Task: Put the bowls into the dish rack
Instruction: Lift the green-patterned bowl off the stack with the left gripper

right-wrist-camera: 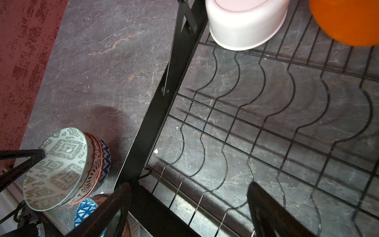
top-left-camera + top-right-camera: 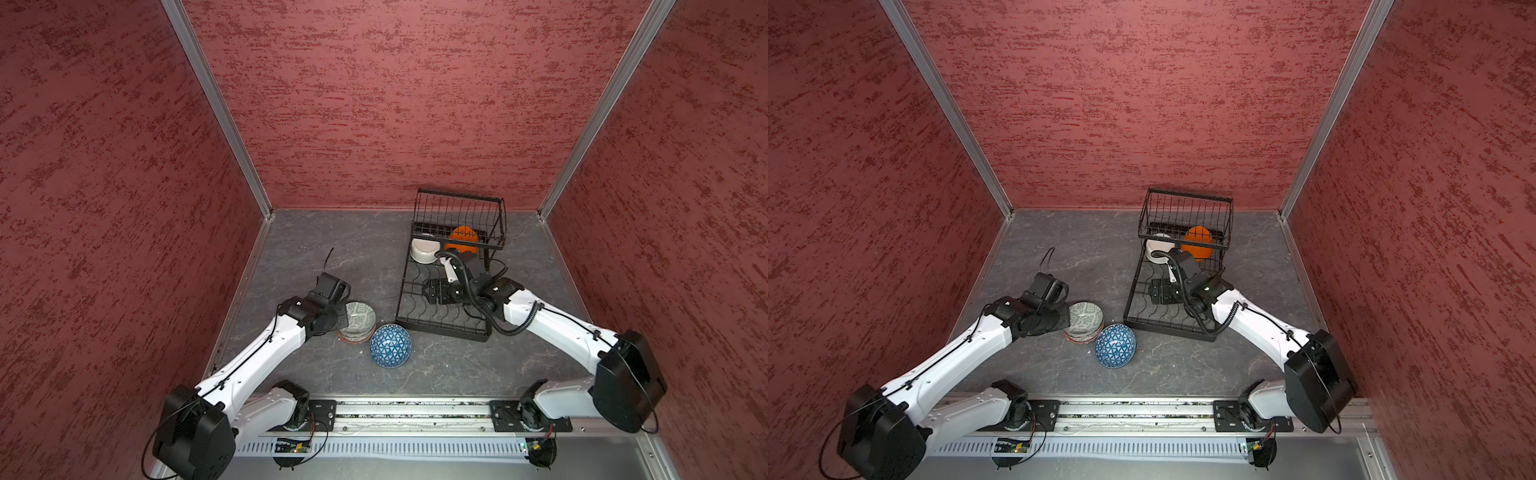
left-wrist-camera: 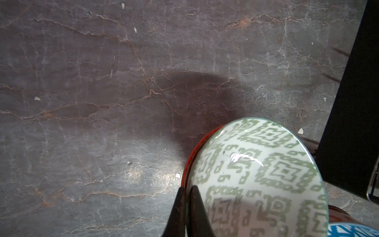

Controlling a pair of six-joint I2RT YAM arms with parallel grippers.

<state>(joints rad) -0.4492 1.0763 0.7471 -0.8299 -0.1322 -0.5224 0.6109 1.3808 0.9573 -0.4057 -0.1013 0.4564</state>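
Observation:
On the table's left stands a stack of bowls topped by a grey-green patterned bowl [image 2: 360,318] [image 3: 266,174] [image 1: 59,166], which is tilted. My left gripper [image 3: 187,187] is shut on its rim, one finger inside and one outside. Under it are a red-and-white bowl [image 1: 93,170] and a dark blue patterned bowl [image 1: 106,160]. A blue triangle-patterned bowl [image 2: 390,346] [image 2: 1115,346] stands upright beside the stack. The black wire dish rack [image 2: 440,328] [image 1: 155,115] holds a white bowl [image 2: 423,251] [image 1: 244,24] and an orange bowl [image 2: 463,237] [image 1: 348,22] at its far end. My right gripper [image 1: 188,184] hangs open over the rack's near base.
Red textured walls [image 2: 374,104] enclose the grey stone-look table [image 2: 316,249] on three sides. The rack's raised upper basket [image 2: 457,208] stands over the two loaded bowls. A metal rail [image 2: 395,415] runs along the front edge.

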